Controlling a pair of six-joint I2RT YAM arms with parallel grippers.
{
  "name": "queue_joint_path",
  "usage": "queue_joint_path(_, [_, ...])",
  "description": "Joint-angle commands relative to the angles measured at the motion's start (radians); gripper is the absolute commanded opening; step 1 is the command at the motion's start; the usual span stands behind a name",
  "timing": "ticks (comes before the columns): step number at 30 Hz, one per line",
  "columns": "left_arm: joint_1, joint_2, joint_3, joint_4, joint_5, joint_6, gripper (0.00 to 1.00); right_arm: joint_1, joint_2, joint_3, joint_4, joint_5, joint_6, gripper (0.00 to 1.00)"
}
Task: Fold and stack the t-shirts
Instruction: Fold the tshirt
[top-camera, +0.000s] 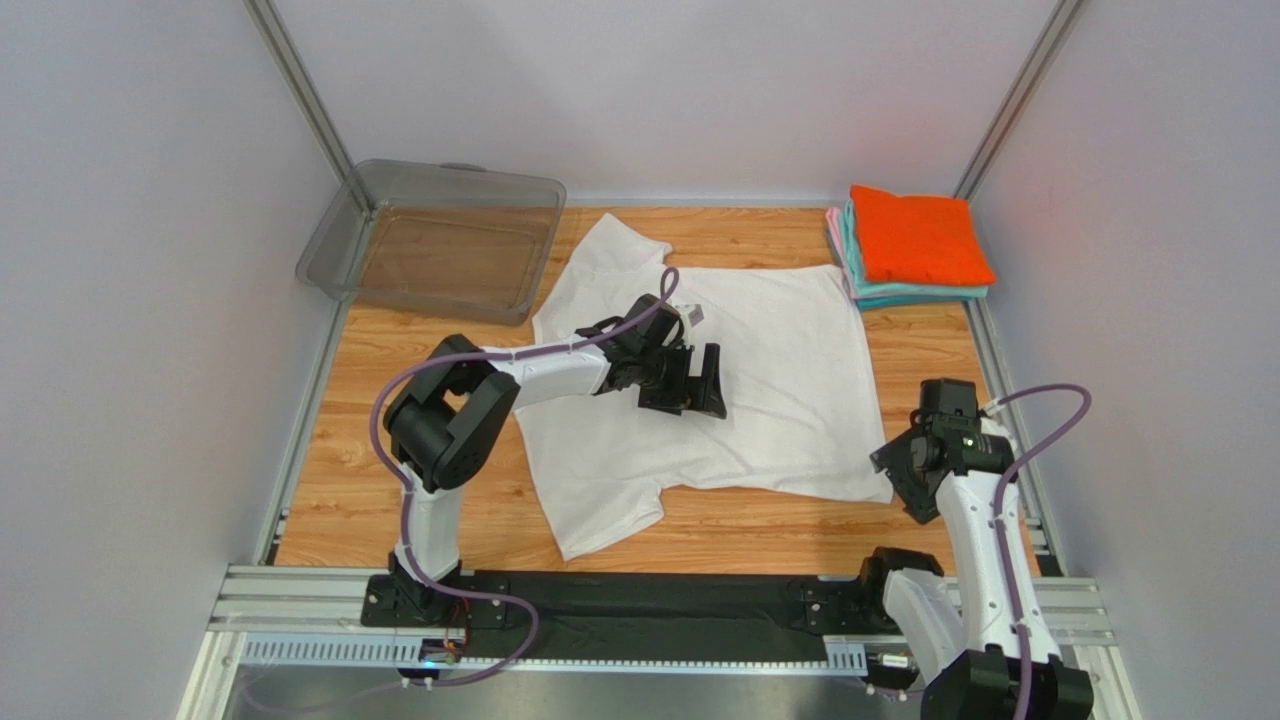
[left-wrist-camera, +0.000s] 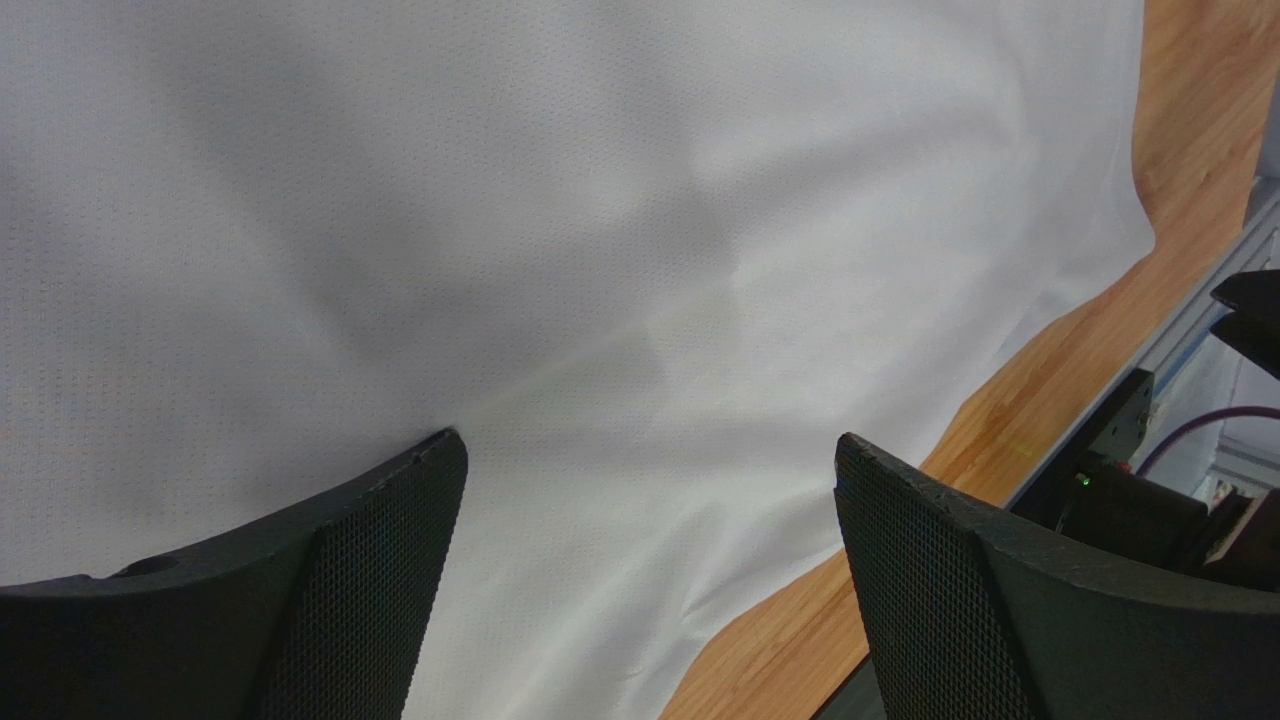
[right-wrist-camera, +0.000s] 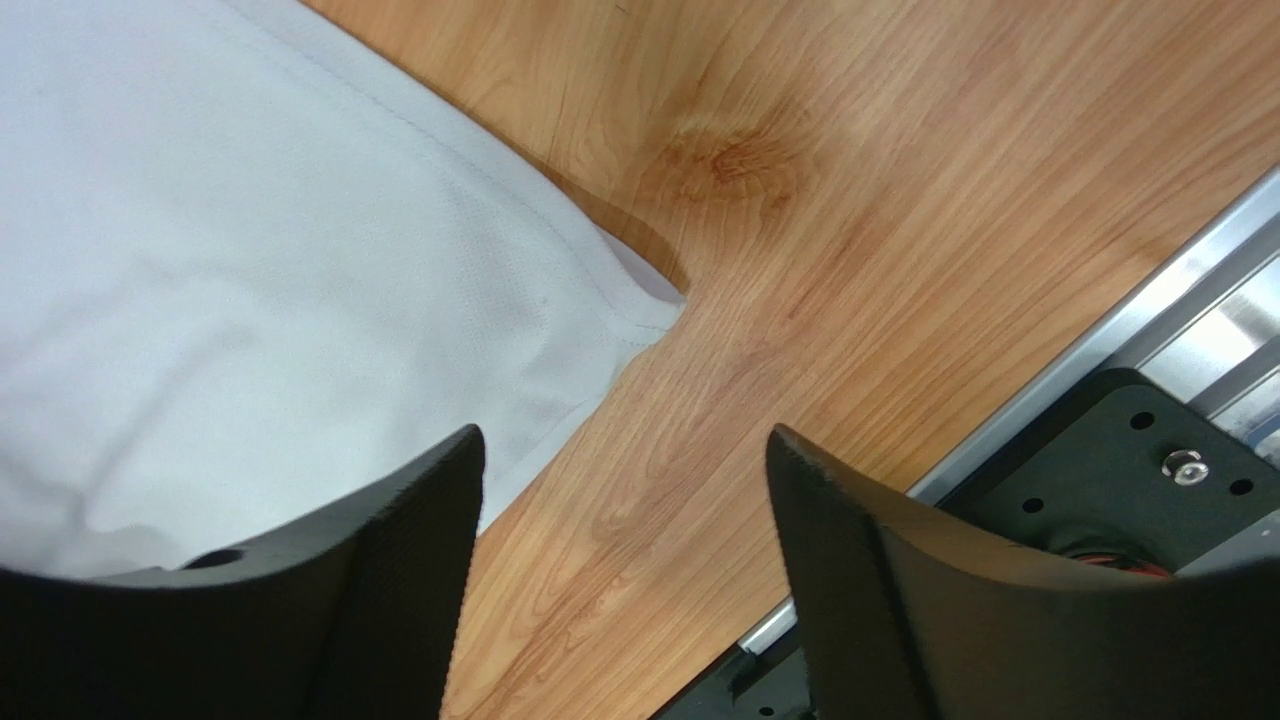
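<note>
Two pairs of fingers are standing apart, and neither is holding anything. On the left gripper (left-wrist-camera: 646, 450) the fingers (left-wrist-camera: 353, 593) are spreading wide and hovering just over the middle of the white t-shirt (top-camera: 759, 353), with only smooth cloth and one shallow crease showing between them. On the right gripper (right-wrist-camera: 624, 435) the fingers (right-wrist-camera: 376, 585) are also sitting apart with bare wood between them. The shirt's hem corner (right-wrist-camera: 639, 308) is lying just ahead of the fingers, not inside the gap.

The shirt is lying spread and unfolded on the table (top-camera: 361, 503), sleeves toward the left and hem toward the right, with one sleeve reaching toward the grey bin (top-camera: 323, 248). The folded stack (top-camera: 917, 240), orange on top, is waiting at the far right corner, near the hem but apart from it.

Risks, as I am judging them:
- The right jaws, closing where they are, would be pinching air or scraping wood, since the corner is sitting ahead of them.
- A shallow bite could be catching only the top layer, so the hem would be peeling open on the lift.
- The left fingers, closing mid-panel, would be bunching the cloth into a ridge and skewing any fold.
- The left arm is lying low across the shirt and may be dragging it when it moves.
- A long pull rightward might be nudging the stack.
</note>
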Motion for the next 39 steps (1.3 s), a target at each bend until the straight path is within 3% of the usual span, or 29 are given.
queue_joint_path(1, [0.009, -0.010, -0.007, -0.059, -0.032, 0.034, 1.00, 0.004, -0.016, 0.058, 0.025, 0.016, -0.032, 0.73])
queue_joint_path(2, [0.008, -0.019, -0.007, -0.065, -0.032, 0.040, 1.00, 0.004, -0.013, 0.072, 0.036, 0.006, -0.052, 0.82])
queue_joint_path(3, [0.009, -0.041, -0.007, -0.070, -0.032, 0.043, 1.00, 0.004, -0.013, 0.099, 0.046, -0.021, -0.072, 1.00])
queue_joint_path(9, [0.008, -0.189, -0.020, -0.134, -0.076, 0.057, 1.00, 0.004, -0.053, 0.195, 0.100, -0.124, -0.172, 1.00])
queue_joint_path(13, [0.002, -0.346, -0.105, -0.180, -0.124, 0.026, 1.00, 0.002, -0.111, 0.172, 0.143, -0.110, -0.172, 1.00])
queue_joint_path(18, [-0.035, -0.628, -0.325, -0.260, -0.208, -0.052, 1.00, 0.002, -0.212, 0.101, 0.174, -0.096, -0.123, 1.00])
queue_joint_path(22, [-0.087, -0.884, -0.545, -0.329, -0.249, -0.227, 1.00, 0.002, -0.258, 0.051, 0.250, -0.236, -0.204, 1.00])
queue_joint_path(26, [-0.142, -1.148, -0.718, -0.436, -0.305, -0.392, 1.00, 0.002, -0.225, 0.025, 0.253, -0.250, -0.226, 1.00])
queue_joint_path(32, [-0.158, -1.286, -0.847, -0.556, -0.352, -0.538, 0.94, 0.002, -0.127, 0.006, 0.266, -0.317, -0.264, 1.00])
queue_joint_path(39, [-0.158, -1.179, -0.855, -0.585, -0.358, -0.554, 0.87, 0.002, -0.071, -0.009, 0.292, -0.322, -0.267, 1.00])
